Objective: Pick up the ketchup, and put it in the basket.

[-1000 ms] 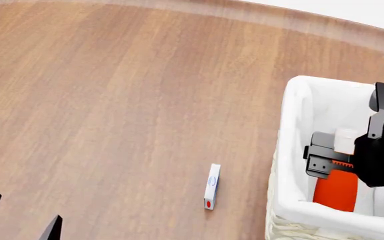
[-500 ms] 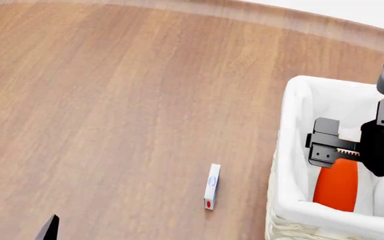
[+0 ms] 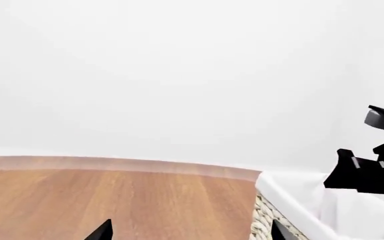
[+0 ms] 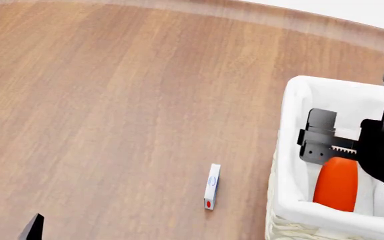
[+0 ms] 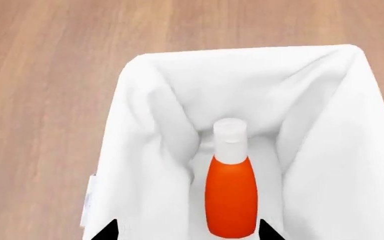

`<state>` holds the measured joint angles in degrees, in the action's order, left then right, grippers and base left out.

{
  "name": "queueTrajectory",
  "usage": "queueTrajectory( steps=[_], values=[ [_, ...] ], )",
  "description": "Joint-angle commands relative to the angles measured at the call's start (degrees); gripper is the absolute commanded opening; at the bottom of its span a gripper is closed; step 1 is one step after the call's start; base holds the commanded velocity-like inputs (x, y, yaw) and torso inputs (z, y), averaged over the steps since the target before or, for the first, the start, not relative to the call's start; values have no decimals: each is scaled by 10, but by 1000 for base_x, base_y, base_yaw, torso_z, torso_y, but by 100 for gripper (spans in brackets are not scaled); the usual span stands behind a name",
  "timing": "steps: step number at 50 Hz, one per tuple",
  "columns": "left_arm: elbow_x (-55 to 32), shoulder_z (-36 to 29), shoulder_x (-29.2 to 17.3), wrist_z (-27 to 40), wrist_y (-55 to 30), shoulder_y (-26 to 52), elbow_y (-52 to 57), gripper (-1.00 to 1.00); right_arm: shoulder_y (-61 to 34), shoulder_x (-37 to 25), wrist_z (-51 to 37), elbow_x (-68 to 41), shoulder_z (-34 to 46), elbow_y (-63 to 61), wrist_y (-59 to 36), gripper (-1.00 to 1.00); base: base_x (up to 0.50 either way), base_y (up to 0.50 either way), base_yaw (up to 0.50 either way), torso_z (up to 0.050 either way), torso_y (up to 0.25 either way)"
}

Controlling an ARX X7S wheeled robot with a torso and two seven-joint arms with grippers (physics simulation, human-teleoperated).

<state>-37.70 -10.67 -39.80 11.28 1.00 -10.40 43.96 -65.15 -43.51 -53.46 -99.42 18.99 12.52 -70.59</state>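
**Orange-red bottle lies in the lined basket, right claw apart above it**

Orange-red plastic shows against white cloth: the ketchup (image 5: 231,200) lies inside the basket (image 5: 132,150), its white cap pointing toward the far wall of the liner. In the right wrist view the bottle sits in the middle of the liner's hollow, with folds of cloth rising on both sides and bare cloth beyond the cap.

The right claw (image 4: 325,146) hangs over the basket at the right edge of the head view. Its two dark fingertips (image 5: 106,231) appear at the lower edge of the right wrist view, one on each side of the bottle's base and clear of it, so the claw is spread wide and grips nothing.

The basket (image 4: 287,150) stands at the lower right of the head view, its near rim close to the frame's bottom edge and its right side cut off by the frame. Just left of it on the wooden desk (image 4: 112,100) lies a small white box (image 4: 211,186), apart from the wicker wall. The remaining wood, up to the desk's far curved edge along the top of the frame, lies broad to the left.

The left claw (image 3: 188,231) shows only two dark tips at the lower edge of the left wrist view, set well apart and holding nothing.
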Motion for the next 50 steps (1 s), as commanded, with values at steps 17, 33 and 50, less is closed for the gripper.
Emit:
queueTrajectory(
  steps=[17, 33, 50],
  values=[
    [-4, 17, -4, 11, -3, -4, 16, 100, 343, 48, 69, 150, -188, -332, 255, 100, 0, 0, 0, 0, 0],
    [-5, 20, -6, 20, -5, -3, 19, 100, 426, 52, 97, 357, -159, -455, 332, 100, 0, 0, 0, 0, 0],
    [-8, 18, -11, 26, -12, 3, 24, 100, 517, 66, 108, 585, -78, -535, 426, 100, 0, 0, 0, 0, 0]
  ],
)
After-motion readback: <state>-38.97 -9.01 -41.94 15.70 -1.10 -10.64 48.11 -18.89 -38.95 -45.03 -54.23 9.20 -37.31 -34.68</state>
